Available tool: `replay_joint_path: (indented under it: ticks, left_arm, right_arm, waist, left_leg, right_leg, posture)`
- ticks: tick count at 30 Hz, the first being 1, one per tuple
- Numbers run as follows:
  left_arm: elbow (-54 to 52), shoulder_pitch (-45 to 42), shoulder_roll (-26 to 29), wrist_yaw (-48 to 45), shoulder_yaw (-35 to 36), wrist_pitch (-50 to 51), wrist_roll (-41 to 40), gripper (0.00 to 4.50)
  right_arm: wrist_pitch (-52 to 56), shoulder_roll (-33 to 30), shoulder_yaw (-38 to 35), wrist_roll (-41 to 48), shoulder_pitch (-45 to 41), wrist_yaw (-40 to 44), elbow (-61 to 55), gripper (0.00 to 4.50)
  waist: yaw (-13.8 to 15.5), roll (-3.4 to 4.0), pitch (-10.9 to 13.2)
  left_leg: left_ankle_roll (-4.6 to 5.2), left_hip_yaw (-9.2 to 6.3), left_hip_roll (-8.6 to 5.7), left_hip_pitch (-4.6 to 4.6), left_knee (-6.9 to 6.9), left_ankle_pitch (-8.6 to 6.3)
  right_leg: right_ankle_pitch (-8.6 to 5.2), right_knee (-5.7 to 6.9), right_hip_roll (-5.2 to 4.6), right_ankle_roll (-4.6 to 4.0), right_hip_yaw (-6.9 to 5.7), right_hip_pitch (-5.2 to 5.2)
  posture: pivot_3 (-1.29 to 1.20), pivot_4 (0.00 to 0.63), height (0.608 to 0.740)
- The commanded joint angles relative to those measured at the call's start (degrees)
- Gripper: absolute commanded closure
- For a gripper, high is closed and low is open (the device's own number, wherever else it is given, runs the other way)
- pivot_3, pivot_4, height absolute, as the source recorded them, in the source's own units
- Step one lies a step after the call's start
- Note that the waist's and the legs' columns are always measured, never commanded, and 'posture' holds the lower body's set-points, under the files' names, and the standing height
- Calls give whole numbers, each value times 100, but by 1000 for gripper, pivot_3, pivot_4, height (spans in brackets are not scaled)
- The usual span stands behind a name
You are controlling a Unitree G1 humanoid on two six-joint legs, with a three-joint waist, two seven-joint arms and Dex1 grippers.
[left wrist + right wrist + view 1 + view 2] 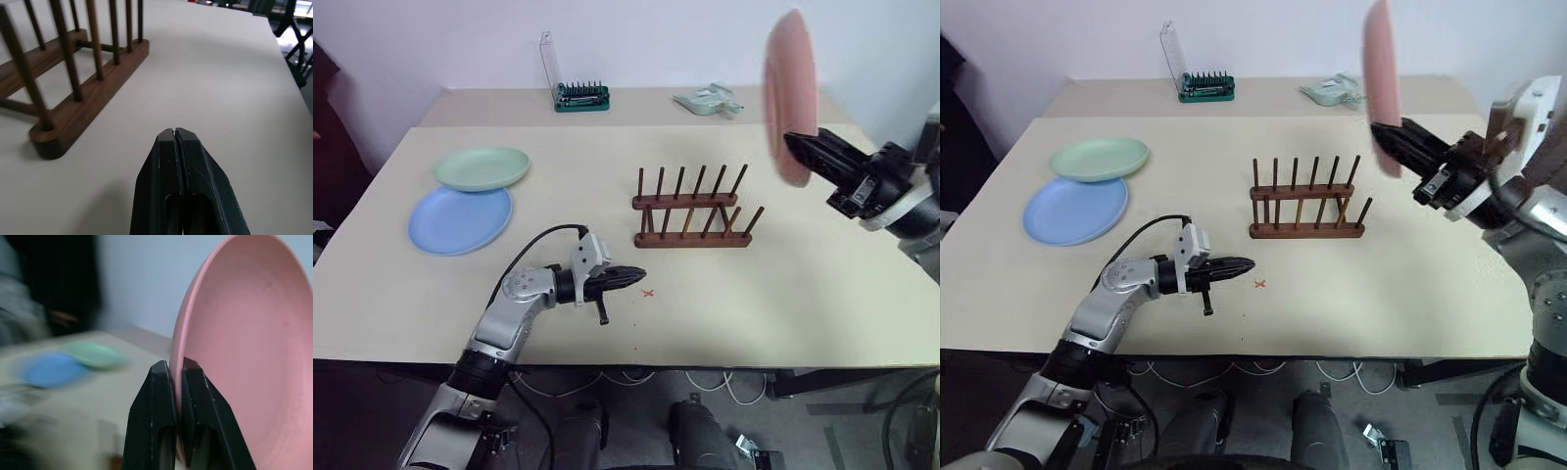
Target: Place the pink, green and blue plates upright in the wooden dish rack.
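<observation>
Right hand point(800, 147) held pink plate point(790, 93) by lower rim, fingers pinched on thin edge, plate upright in air above and right of wooden rack point(690, 209). Left hand point(628, 279) closed on nothing, low over worktop point(822, 294) near rack's front. Green plate point(481, 167) overlapped blue plate point(460, 219) flat at worktop's far left, well apart from rack. Plates looked light, stiff, smooth plastic; likely slippery. Rim pinch suited best; flat ones likely needed edge lifted first.
</observation>
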Motion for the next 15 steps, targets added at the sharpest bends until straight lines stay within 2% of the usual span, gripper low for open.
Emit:
replay_joint_path:
  ticks: [1,15]
  left_arm:
    - [-176,-126,-24,-49,187,-50,-217,4500]
    - [-989,-22,96,-35,259,724,-698,4500]
  right_arm:
    - [268,278,-116,1031,-501,-663,200,4480]
    - [376,356,134,736,-544,-588,1179,4480]
  waist:
    - [15,0,0]
    - [14,2,1]
  left_leg:
    - [0,1,-1,0,1,0]
    - [0,4,-1,-6,-10,0]
  right_leg:
    - [1,0,0,-2,0,-2]
    - [2,13,4,-1,0,-21]
  posture:
    - [0,150,740]
    - [0,150,740]
